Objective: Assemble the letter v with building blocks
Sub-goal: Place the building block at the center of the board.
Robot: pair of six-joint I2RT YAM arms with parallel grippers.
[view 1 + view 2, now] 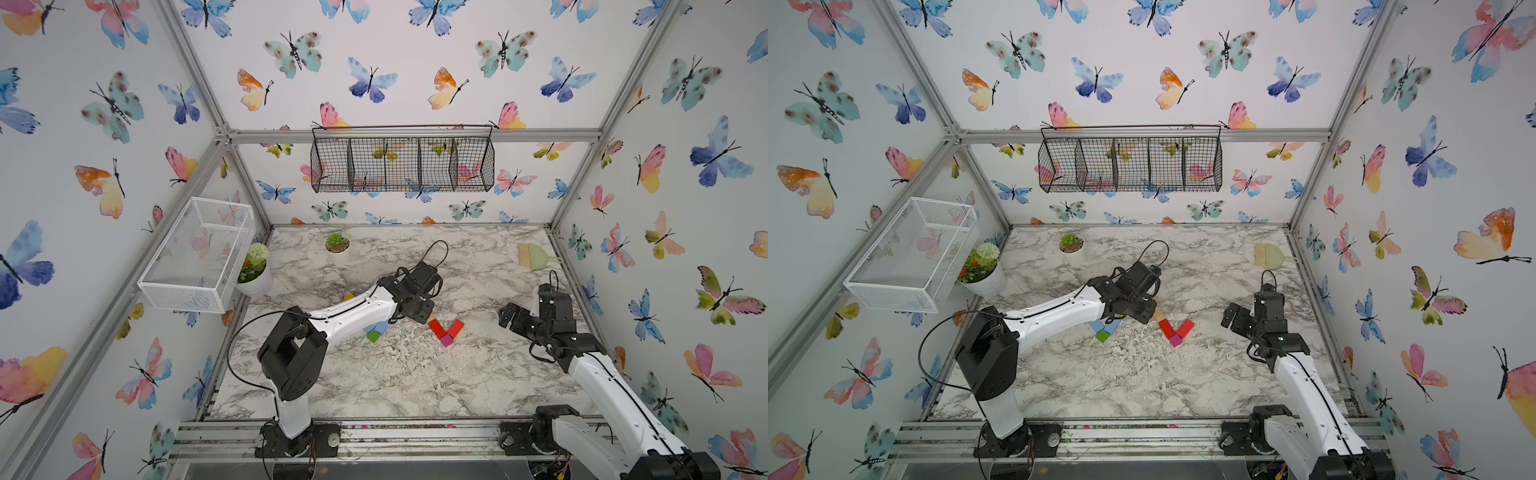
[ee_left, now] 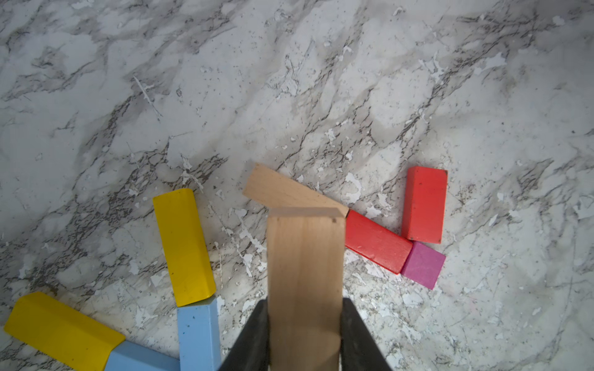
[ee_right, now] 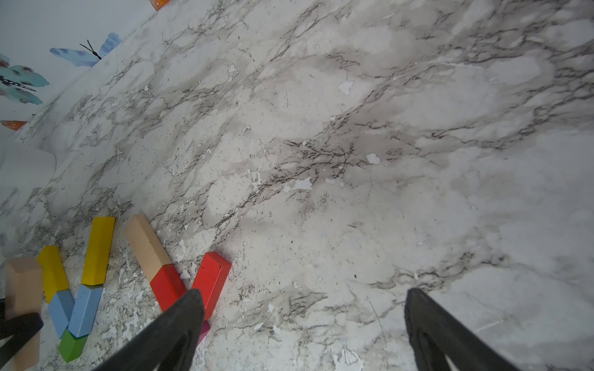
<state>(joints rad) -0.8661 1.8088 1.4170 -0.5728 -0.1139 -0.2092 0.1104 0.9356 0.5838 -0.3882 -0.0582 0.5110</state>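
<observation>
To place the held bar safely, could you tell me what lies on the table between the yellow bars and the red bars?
A tan bar lies flat there, end against one red bar; see the right wrist view.

Left arm (image 1: 353, 311) stretched forward, left gripper (image 2: 304, 302) clamped on a tan bar (image 2: 305, 257); right arm (image 1: 602, 374) folded, right gripper (image 3: 304, 291) spread wide

No legible text or labels anywhere.
</observation>
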